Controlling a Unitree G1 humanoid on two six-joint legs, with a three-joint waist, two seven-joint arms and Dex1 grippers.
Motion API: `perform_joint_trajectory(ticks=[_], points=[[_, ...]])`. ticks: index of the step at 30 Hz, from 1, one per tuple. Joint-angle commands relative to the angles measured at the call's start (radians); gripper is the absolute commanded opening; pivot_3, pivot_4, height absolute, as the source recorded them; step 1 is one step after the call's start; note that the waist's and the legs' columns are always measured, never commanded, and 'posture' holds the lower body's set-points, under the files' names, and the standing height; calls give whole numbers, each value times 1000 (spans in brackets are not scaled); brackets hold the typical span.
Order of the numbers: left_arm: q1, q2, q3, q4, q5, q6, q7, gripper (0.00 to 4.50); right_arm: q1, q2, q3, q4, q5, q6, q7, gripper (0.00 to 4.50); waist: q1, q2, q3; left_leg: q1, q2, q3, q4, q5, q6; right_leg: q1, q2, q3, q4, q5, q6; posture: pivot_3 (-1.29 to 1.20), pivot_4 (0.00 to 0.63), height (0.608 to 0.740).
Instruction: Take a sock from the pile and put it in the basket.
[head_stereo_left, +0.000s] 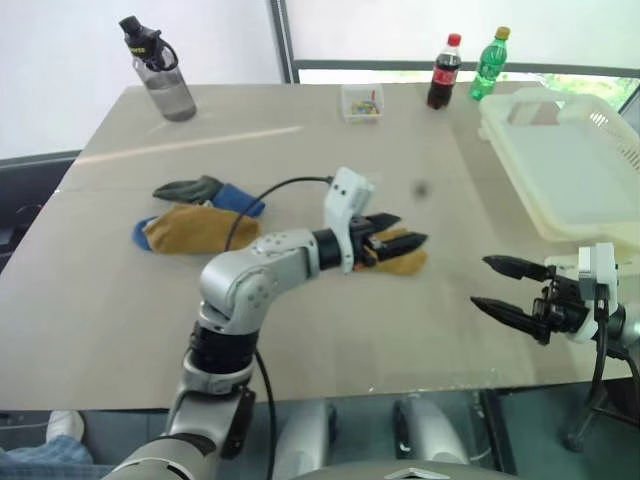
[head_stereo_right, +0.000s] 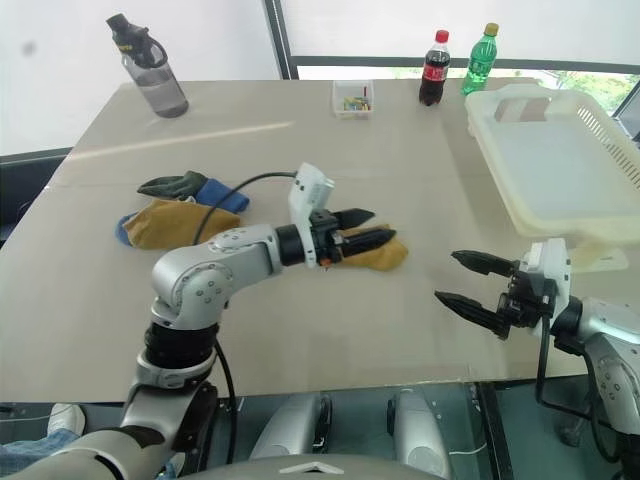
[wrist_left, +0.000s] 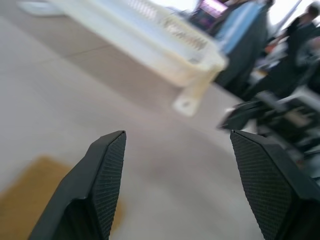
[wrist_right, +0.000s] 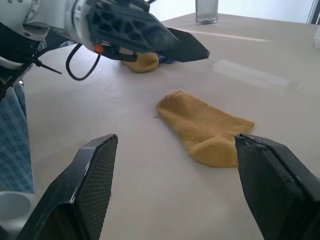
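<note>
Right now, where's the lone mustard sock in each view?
Left eye: lone mustard sock mid-table, beneath the left tool.
Right eye: same, centre.
Left wrist: yellow blur at one corner.
Right wrist: flat on the table, centre.
Shared landmark in all but the right wrist view: the basket.

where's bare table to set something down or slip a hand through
Bare table runs between the water bottle and the pile, and between the lone yellow sock and the basket. The near edge below the pile is free too. It is crowded around that sock, under the left pincer, with the right pincer nearby.
</note>
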Motion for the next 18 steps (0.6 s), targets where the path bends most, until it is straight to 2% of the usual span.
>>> perform_joint_trajectory(ticks=[1,3,9,13,18], points=[[-25,80,-45,105,175,-147,24,3513,-13,4,0,-10,6,-10,2,3815,2,0,0,-1,0,0,3,0,0,0,0,0,2,0,0,0,150,740],[-15,134,-97,153,256,-215,-1,3513,-17,4,2,-7,5,-10,3,3815,-1,0,0,-1,0,0,3,0,0,0,0,0,2,0,0,0,150,740],[35,153,-183,287,391,-358,-34,3513,-36,7,14,3,-2,-10,-1,3815,5,0,1,-2,0,0,4,0,0,0,0,0,2,0,0,0,150,740],[80,145,-187,294,403,-374,-68,3513,-41,18,26,-4,-4,-6,-17,3815,5,0,1,-3,1,-1,4,0,0,0,0,-2,2,0,0,0,150,740],[150,167,-191,200,384,-366,-136,3513,-35,25,53,-24,1,28,-44,3815,2,0,1,-2,1,-3,5,0,0,0,0,-2,3,0,0,0,150,740]])
